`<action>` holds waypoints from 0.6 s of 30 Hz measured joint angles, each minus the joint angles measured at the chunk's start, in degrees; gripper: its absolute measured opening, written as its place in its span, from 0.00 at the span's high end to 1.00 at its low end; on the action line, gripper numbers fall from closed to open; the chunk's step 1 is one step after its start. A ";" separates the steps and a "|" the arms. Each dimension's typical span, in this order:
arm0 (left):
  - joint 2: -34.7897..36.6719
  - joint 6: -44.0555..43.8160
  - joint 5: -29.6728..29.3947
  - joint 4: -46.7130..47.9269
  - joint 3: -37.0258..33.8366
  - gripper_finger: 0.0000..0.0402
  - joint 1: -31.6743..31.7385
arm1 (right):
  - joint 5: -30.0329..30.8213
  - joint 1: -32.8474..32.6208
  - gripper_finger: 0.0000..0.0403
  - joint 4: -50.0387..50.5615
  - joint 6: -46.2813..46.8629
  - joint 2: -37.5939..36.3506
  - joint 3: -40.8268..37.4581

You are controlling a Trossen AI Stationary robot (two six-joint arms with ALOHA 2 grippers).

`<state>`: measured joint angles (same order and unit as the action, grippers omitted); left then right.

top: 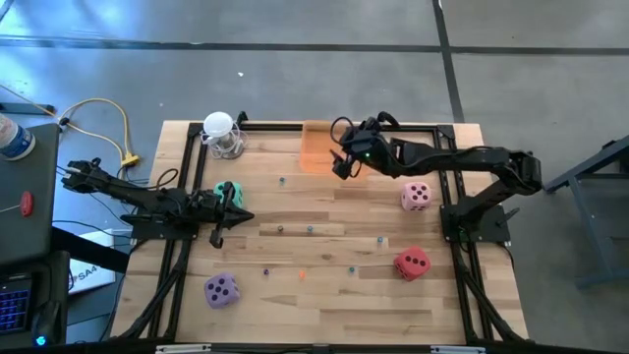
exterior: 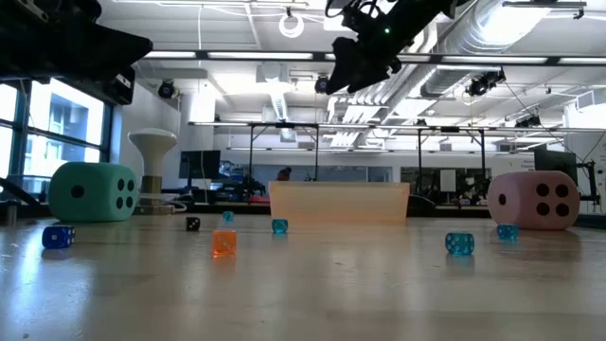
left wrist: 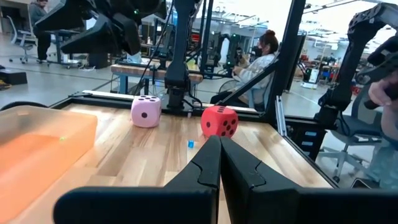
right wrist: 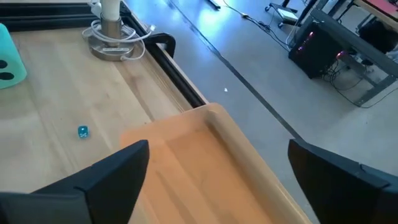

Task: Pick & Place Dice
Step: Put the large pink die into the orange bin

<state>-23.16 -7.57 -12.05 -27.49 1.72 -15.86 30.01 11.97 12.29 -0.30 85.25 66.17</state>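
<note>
Four dice rest on the wooden table: pink point(top: 416, 196) and red point(top: 412, 263) on the right, purple point(top: 221, 290) near the front left, and teal point(top: 228, 192) on the left, partly behind my left arm. An orange tray point(top: 316, 147) lies at the far middle. My right gripper point(top: 344, 163) hangs high above the tray's near right part, open, with nothing between its fingers point(right wrist: 217, 152). My left gripper point(top: 246, 215) is shut and empty beside the teal die, pointing toward the table's right side point(left wrist: 219, 162).
A white stand point(top: 222, 133) with a coiled cable is at the far left. Several tiny bead dice, such as a blue one point(exterior: 459, 243) and an orange one point(exterior: 223, 242), lie across the middle. A black frame point(top: 452, 128) edges the table. A person point(left wrist: 261, 59) sits beyond the right side.
</note>
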 joint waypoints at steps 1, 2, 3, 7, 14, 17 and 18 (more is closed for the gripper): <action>0.00 -0.32 0.00 -0.01 -0.01 1.00 -0.01 | 0.12 -0.04 0.03 0.04 0.00 0.00 0.00; 0.00 -0.88 0.00 -0.02 0.00 1.00 0.00 | 0.09 -0.05 0.02 0.07 -0.03 0.00 0.00; 0.00 -1.37 0.00 -0.01 -0.01 1.00 0.00 | -0.13 -0.05 0.02 0.27 -1.03 0.00 0.00; 0.00 -1.97 0.04 0.00 -0.01 1.00 0.00 | -0.93 -0.88 0.04 1.14 -4.66 0.02 0.00; 0.00 -3.17 1.00 0.00 0.00 1.00 0.00 | -1.03 -2.34 0.03 2.98 -0.24 -0.11 0.00; 0.00 -3.19 1.27 0.00 0.00 1.00 -0.01 | -0.71 -2.83 0.04 13.35 8.29 -2.52 -0.02; 0.00 -3.19 1.29 0.00 -0.02 1.00 -0.01 | -0.50 -3.06 0.04 17.34 12.88 -3.71 -0.02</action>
<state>-23.16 -10.76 -10.76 -27.49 1.70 -15.86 29.51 8.91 29.63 12.59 81.55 66.15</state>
